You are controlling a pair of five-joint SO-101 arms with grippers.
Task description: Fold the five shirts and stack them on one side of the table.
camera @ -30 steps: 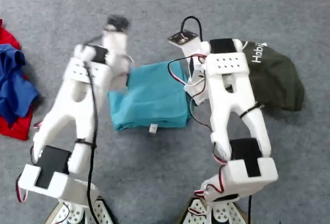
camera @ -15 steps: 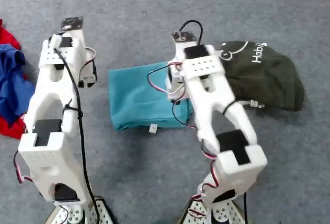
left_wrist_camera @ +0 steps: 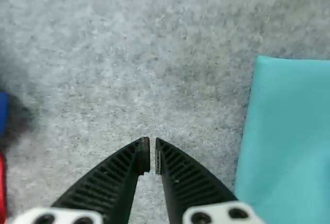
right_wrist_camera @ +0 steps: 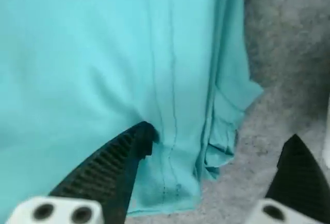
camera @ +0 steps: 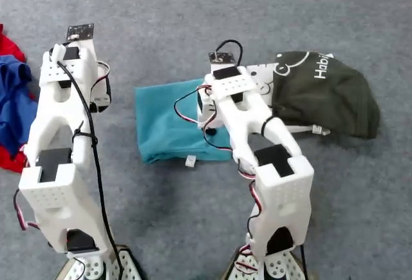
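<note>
Folded teal shirt (camera: pixel 168 122) lies on the table (camera: pixel 193 222), right hand (right_wrist_camera: pixel 221 137) wide open and empty straddling its edge, left hand (left_wrist_camera: pixel 152 157) closed to a sliver (nothing held) over bare table just beside it, dark shirt (camera: pixel 328 96) on its other side.

The teal shirt (camera: pixel 167 125) lies flat, folded into a neat rectangle with a small white tag at its near edge. A dark shirt (camera: pixel 335 96) with white print sits in a rounded, loosely folded heap near its right side. Well apart on the opposite side, a crumpled blue shirt (camera: pixel 13 106) lies on a red shirt (camera: pixel 9 158).
</note>
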